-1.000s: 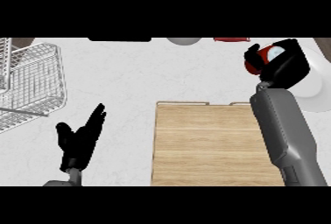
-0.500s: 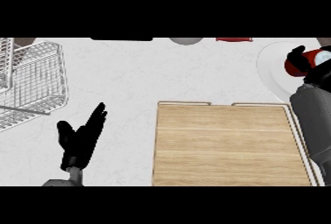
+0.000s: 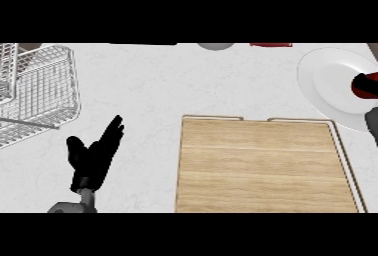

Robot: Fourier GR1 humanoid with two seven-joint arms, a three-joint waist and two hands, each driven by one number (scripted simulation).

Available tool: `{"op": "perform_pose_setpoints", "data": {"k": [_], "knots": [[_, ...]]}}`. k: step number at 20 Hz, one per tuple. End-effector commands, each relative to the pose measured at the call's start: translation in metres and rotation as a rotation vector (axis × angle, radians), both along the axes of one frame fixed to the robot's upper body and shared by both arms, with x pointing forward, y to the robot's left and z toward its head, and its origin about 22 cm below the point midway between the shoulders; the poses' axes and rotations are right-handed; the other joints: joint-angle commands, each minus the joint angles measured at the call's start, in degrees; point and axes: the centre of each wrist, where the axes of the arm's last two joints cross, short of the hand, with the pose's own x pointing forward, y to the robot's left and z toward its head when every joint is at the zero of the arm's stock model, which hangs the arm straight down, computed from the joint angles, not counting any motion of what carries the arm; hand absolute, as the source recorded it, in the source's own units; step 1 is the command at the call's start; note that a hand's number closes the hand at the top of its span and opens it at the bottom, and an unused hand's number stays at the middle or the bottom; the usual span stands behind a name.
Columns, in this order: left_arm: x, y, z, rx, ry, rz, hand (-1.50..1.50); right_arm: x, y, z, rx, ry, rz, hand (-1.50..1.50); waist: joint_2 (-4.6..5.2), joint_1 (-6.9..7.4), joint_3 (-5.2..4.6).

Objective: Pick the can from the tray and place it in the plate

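Red can (image 3: 365, 86) over round white plate (image 3: 332, 80); my right grip unseen; left hand (image 3: 92, 159) fingers straight, empty, above white tabletop (image 3: 184, 85).

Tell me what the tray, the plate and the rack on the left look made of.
Tray: pale wood, matte, showing grain bands, with a thin light rim. Plate: smooth white, probably ceramic, softly shaded in its well. Rack: thin metal wire, judging by its open grid.

Tray (image 3: 258, 170): wood w/ visible grain, matt, pale rim. Bench (image 3: 184, 85): white, stone-like, faint veins, smooth. Plate (image 3: 328, 80): white, smooth, slightly glossy. Basket (image 3: 37, 90): thin metal wire. Left robot hand (image 3: 92, 157): black, matt. Can (image 3: 365, 86): red, pale top.
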Motion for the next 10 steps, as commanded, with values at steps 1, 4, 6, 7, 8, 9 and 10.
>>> {"op": "perform_pose_setpoints", "data": {"k": [1,4,6,7,8,9,10], "knots": [[-0.002,-0.014,-0.010,0.006,0.037,-0.002,0.00,-0.013,-0.024,-0.007,0.141,0.139,0.065,-1.50,0.49,0.16,-0.19],[0.005,0.003,0.002,0.011,0.032,-0.017,0.00,-0.013,-0.029,-0.003,0.152,0.068,0.124,-1.50,0.69,0.88,-0.05],[-0.009,-0.002,-0.018,0.002,0.053,-0.022,0.00,-0.013,-0.028,-0.003,0.154,0.019,0.168,-1.50,0.81,1.01,-0.08],[-0.006,0.004,-0.012,-0.017,0.037,-0.016,0.00,-0.013,-0.011,-0.022,0.150,-0.012,0.170,-1.50,0.92,1.47,0.01],[-0.013,0.008,-0.020,-0.006,0.061,0.000,0.00,-0.023,-0.034,-0.012,0.131,-0.057,0.195,-1.50,0.52,0.27,-0.04],[0.002,-0.013,-0.013,-0.015,0.067,-0.017,0.00,-0.015,-0.018,-0.015,0.118,-0.105,0.215,-1.50,0.75,-0.14,0.03],[0.004,0.001,-0.001,0.001,0.041,-0.009,0.00,-0.011,-0.016,-0.009,0.131,-0.166,0.205,-1.50,0.51,0.50,0.03]]}}
